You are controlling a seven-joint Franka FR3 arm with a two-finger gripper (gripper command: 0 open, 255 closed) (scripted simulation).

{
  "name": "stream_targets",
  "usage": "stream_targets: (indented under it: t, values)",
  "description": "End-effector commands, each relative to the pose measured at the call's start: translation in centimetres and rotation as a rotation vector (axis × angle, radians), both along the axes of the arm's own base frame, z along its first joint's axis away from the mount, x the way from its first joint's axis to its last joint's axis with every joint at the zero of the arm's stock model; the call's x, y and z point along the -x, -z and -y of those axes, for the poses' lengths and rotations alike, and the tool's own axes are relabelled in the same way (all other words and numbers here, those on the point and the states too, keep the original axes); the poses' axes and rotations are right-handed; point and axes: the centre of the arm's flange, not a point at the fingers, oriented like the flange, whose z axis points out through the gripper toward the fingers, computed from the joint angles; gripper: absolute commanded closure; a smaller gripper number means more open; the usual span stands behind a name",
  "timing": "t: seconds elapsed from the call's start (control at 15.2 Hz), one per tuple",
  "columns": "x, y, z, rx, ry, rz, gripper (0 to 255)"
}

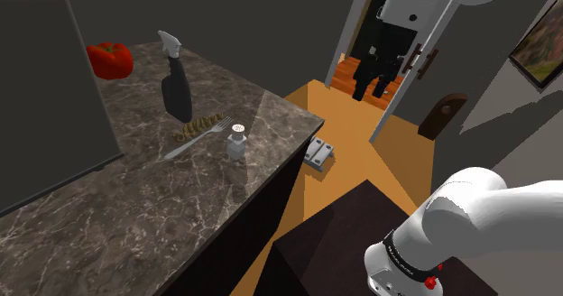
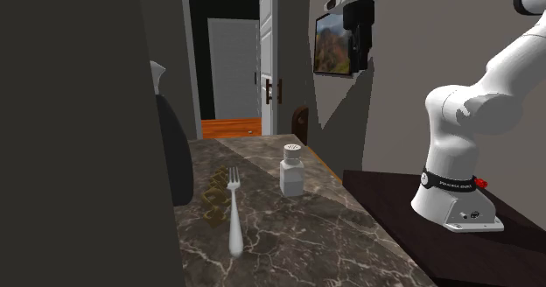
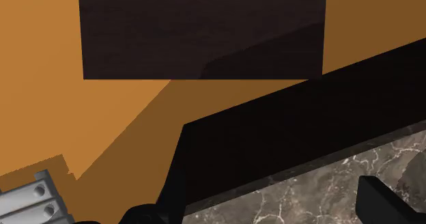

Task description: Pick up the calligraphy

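A dark marbled counter is being shown at the shoulder view's lower left. Toward the upper left, a fork, a white shaker, gold calligraphy, a spray bottle and a red vegetable are being carried on it.

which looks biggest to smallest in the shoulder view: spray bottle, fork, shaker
1. spray bottle, tallest and bulkiest
2. fork, nearly as long as the bottle but far thinner
3. shaker, clearly smallest, though it stands nearer the camera than the bottle
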Motion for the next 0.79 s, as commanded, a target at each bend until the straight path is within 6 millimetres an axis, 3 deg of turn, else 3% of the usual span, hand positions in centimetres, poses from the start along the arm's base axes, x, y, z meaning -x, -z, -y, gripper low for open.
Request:
stream_targets:
  t: [0.0, 0.33, 0.73]
  values:
    - [0.0, 0.0, 0.0, 0.0, 0.0, 0.0, 0]
    - [-1.1, 2.1, -6.0, 0.011, 0.184, 0.0, 0]
    - [-3.8, 4.6, -12.8, 0.023, 0.404, 0.0, 0]
